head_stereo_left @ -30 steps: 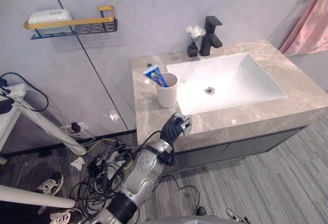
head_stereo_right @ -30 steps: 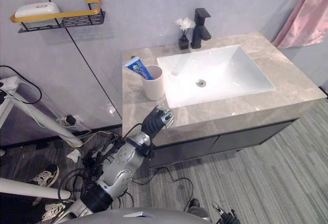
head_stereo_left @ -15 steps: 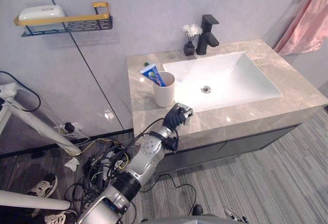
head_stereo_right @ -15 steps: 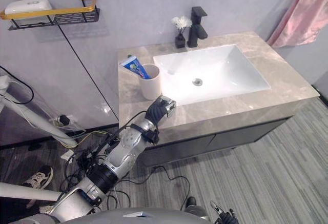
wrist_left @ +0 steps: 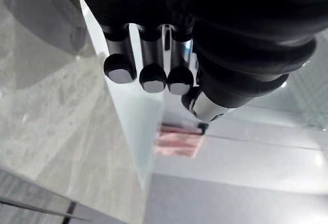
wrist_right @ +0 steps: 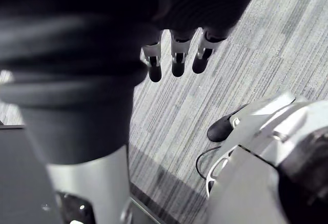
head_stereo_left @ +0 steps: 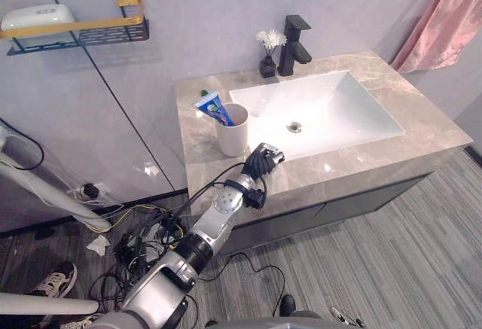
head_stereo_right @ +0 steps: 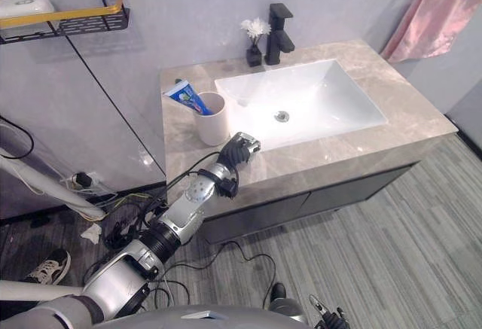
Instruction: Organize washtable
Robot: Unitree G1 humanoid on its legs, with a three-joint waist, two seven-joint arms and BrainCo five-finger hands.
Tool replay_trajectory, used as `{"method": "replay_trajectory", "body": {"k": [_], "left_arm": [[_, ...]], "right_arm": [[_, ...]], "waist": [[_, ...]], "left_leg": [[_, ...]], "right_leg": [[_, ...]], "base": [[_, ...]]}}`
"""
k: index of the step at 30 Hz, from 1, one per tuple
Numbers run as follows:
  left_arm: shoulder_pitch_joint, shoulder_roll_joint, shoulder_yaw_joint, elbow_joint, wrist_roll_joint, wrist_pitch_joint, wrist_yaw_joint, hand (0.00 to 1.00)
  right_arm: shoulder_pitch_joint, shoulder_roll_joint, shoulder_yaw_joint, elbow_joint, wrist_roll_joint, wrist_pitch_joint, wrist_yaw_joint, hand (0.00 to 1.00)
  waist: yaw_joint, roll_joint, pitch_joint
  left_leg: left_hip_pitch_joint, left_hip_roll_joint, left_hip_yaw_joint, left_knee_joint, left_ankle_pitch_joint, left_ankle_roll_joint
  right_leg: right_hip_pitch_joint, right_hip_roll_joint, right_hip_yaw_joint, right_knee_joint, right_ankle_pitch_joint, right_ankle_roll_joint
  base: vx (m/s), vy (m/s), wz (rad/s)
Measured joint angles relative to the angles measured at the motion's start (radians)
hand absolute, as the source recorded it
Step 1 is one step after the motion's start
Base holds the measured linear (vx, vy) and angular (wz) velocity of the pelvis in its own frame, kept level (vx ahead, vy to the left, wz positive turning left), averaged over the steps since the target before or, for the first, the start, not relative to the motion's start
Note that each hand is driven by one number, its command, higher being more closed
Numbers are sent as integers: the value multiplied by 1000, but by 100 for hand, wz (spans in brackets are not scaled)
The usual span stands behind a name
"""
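My left hand (head_stereo_left: 260, 165) hovers over the marble countertop (head_stereo_left: 197, 145) by the front left corner of the white basin (head_stereo_left: 339, 103), fingers (wrist_left: 117, 62) curled with nothing in them. Just behind it and slightly to the left stands a beige cup (head_stereo_left: 233, 132) with a blue and white toothpaste tube (head_stereo_left: 212, 108) leaning out of it. The hand is a short gap away from the cup. My right hand (wrist_right: 177, 55) hangs over the grey floor, fingers relaxed and holding nothing.
A black faucet (head_stereo_left: 293, 36) and a small dark vase of white flowers (head_stereo_left: 267, 56) stand behind the basin. A pink towel (head_stereo_left: 440, 20) hangs at the right. A wall shelf (head_stereo_left: 83, 32) at the left carries a white soap box (head_stereo_left: 34, 17).
The camera has shifted. My left hand has slid forward over the countertop, closer to the cup and the basin's corner. Cup and toothpaste have stayed put.
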Motion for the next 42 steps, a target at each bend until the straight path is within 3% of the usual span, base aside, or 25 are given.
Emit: {"method": "replay_trajectory", "body": {"k": [3,23,42], "left_arm": [[-17,-1,0,41,28,1,8,100],[-76,32,199,85,56,2,57,100],[-87,102,241,106,167,-5,59,100]], "right_arm": [[0,2,-3,-1,0,0,0,0],[3,4,-27,-5,-2,0,16,0],[7,0,-27,-11,-2,-1,39,0]], "waist": [[-12,0,1],[-14,12,12],[-13,25,25]], "left_leg": [[-1,0,6,-1,0,0],[-7,0,25,-1,-5,-2],[-25,0,41,-1,-8,-3]], "right_leg": [[-6,0,5,0,2,0],[-23,1,25,0,4,0],[-52,4,44,2,8,0]], "base": [[0,3,-6],[2,2,-2],[0,0,-3]]}}
